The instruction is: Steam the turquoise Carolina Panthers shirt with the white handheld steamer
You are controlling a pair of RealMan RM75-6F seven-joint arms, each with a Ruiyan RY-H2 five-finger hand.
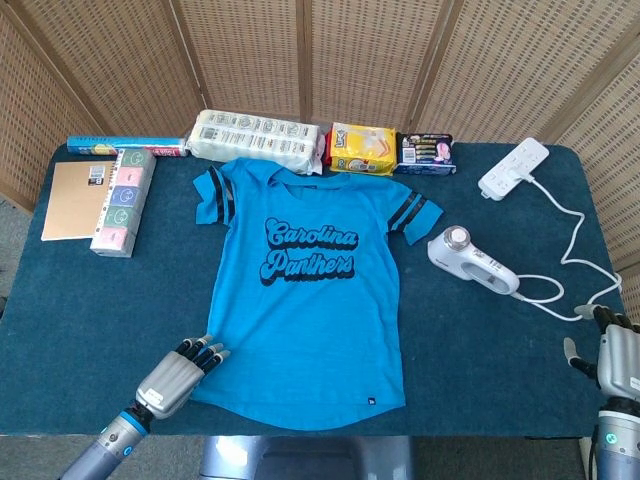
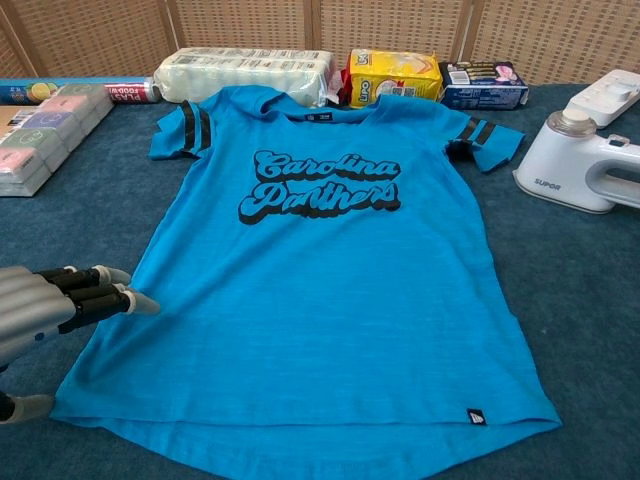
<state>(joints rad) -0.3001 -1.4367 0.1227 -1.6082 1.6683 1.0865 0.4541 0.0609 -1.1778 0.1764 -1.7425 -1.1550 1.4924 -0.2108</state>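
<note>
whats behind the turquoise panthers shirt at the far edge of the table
Behind the turquoise shirt lie a white wrapped roll pack, a yellow packet and a dark blue box. The shirt's collar covers the roll pack's near edge.

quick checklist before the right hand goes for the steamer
1. Turquoise Carolina Panthers shirt lies flat, print up: ok.
2. White handheld steamer free on the blue table, beside the shirt: ok.
3. Right hand holds nothing: ok.
4. Left hand fingertips at the shirt's lower left edge; pressing it down: cannot tell.
5. White cord loops between steamer and right hand: not ok.
6. Steamer switched on: cannot tell.
</note>
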